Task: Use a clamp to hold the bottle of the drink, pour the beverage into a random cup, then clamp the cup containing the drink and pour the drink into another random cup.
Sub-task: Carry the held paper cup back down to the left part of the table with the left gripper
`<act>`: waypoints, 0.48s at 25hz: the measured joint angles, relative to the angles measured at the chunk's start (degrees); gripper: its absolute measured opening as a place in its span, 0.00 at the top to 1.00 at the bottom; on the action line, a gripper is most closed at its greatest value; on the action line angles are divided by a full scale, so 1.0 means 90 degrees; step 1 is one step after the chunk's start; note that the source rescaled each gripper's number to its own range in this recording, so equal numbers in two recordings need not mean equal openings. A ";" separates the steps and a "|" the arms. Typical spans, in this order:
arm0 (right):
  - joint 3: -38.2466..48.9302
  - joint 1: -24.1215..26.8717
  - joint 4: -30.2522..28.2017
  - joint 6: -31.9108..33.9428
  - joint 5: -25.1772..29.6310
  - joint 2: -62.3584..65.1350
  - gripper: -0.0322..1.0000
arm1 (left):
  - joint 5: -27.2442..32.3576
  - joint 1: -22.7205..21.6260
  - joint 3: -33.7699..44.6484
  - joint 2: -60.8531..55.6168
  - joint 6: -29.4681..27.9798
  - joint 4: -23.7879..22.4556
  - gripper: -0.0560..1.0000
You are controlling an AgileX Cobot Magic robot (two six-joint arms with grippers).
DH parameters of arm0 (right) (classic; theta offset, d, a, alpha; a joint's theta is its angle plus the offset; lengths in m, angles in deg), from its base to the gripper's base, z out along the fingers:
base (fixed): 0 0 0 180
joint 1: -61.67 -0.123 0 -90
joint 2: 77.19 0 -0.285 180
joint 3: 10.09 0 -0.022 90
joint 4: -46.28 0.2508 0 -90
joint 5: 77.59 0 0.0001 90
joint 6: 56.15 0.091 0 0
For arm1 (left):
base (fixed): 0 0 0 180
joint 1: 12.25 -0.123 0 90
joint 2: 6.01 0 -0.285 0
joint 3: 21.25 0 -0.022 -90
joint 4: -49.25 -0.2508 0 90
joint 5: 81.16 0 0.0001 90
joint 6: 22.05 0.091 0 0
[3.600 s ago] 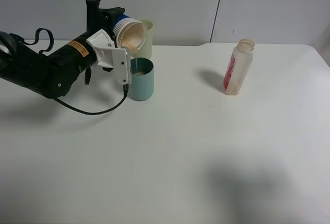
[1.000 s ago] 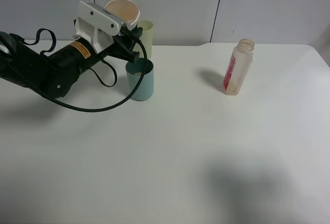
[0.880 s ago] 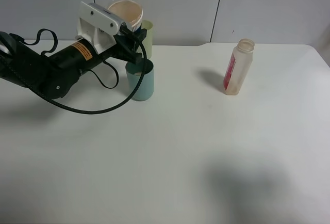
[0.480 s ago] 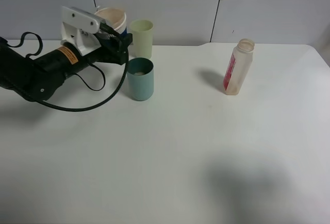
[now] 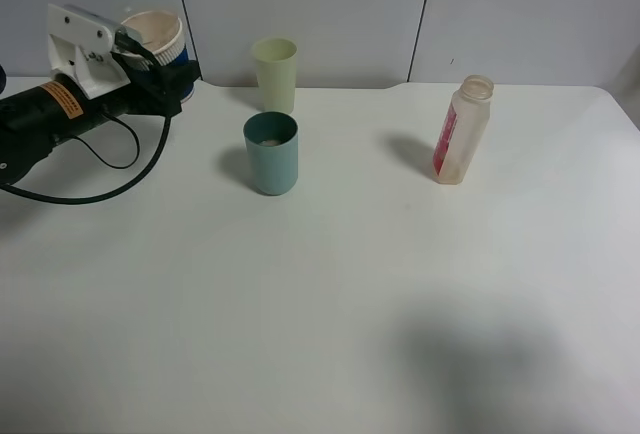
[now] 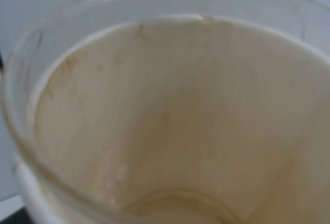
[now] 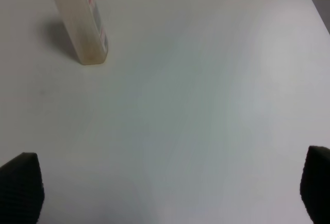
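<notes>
- My left gripper is clamped around the blue-and-white cup, holding it upright above the far left of the worktop, well apart from the teal tumbler.
- My wrist view looks straight into that cup: tan walls, and I make out no drink beyond a faint ring near the bottom.
- The teal tumbler shows something pale inside, so I judge the second pour done; the step in hand is putting the emptied cup away.
- Next I need to lower the cup level onto clear worktop at the left, then let the jaws part only once its base rests flat.
- My right gripper stands wide open and holds nothing; only its dark fingertips show at the frame's edges, well away from the bottle.
- The bottle stands upright and uncapped on the right side, well apart from the cups.
- Count: three cups (blue-and-white, teal, pale yellow-green tumbler), one bottle, two grippers.
</notes>
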 joint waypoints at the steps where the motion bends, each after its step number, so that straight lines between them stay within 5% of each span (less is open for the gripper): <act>1: 0.0000 0.0000 0.0000 0.0000 0.0000 0.0000 0.00 | 0.0000 -0.0079 0.0000 0.0000 -0.0010 -0.0075 0.95; 12: 0.0000 0.0000 0.0000 0.0000 0.0000 0.0000 0.00 | -0.0012 -0.1051 0.0000 0.0024 -0.0113 -0.0877 0.95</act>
